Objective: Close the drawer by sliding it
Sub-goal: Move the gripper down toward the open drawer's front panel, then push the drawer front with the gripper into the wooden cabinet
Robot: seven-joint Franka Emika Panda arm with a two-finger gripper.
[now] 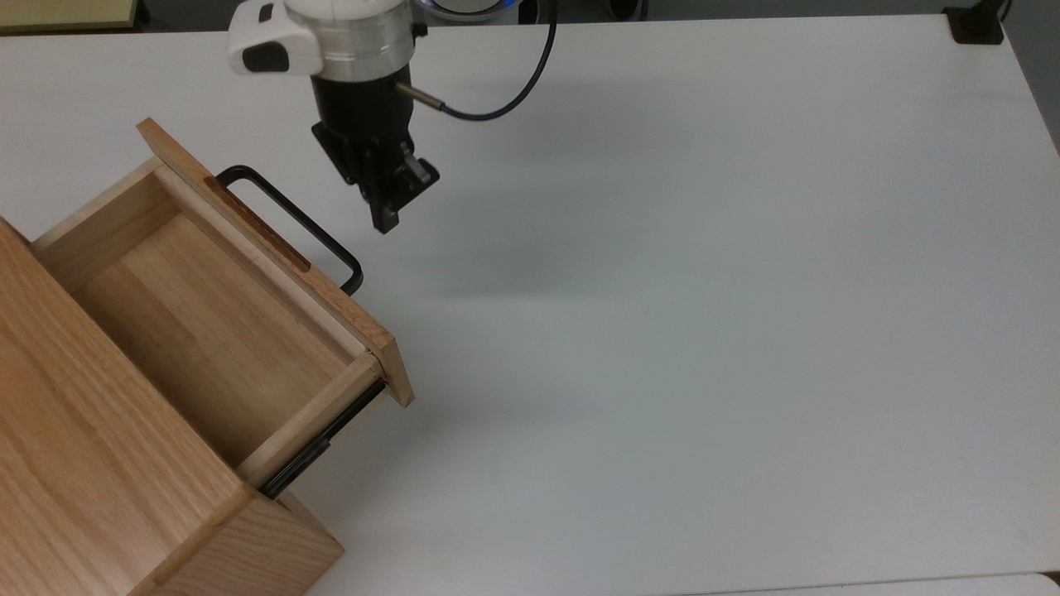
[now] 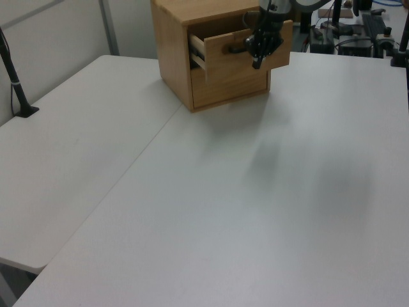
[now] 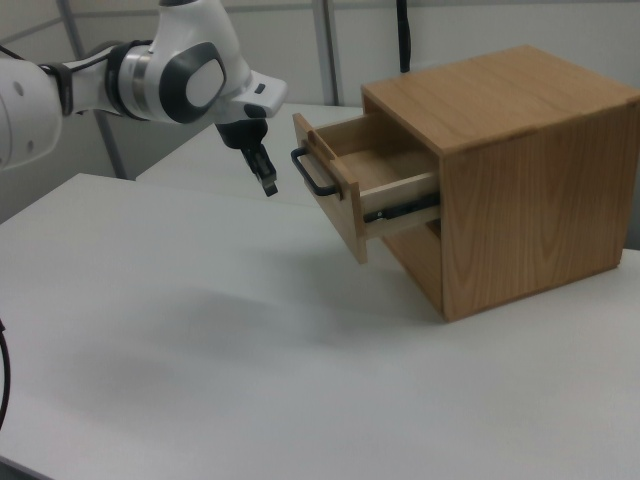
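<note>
Top view: the drawer (image 1: pixel 207 314) stands pulled well out of the cabinet (image 1: pixel 99 497) at the top view's lower left, its inside bare wood, its front panel slanting from upper left to lower right. The black bar handle (image 1: pixel 294 223) juts from the panel toward the open worktop (image 1: pixel 704 331). A black side rail (image 1: pixel 319 451) shows under the drawer's near side. The gripper (image 1: pixel 386 222) hangs just beyond the handle, to the top view's right of it, apart from it and pointing down over the worktop; the fingers look pressed close together with nothing between them. A black cable (image 1: pixel 505 91) loops off the wrist. Right view: the gripper (image 3: pixel 268 186) sits just to the right view's left of the handle (image 3: pixel 314 172), a clear gap between them, tips level with the drawer front (image 3: pixel 335 205). The drawer is the upper one in the cabinet (image 3: pixel 520 170). Left view: the gripper (image 2: pixel 257 62) overlaps the drawer front (image 2: pixel 246 56) in line of sight; contact cannot be judged from here.
</note>
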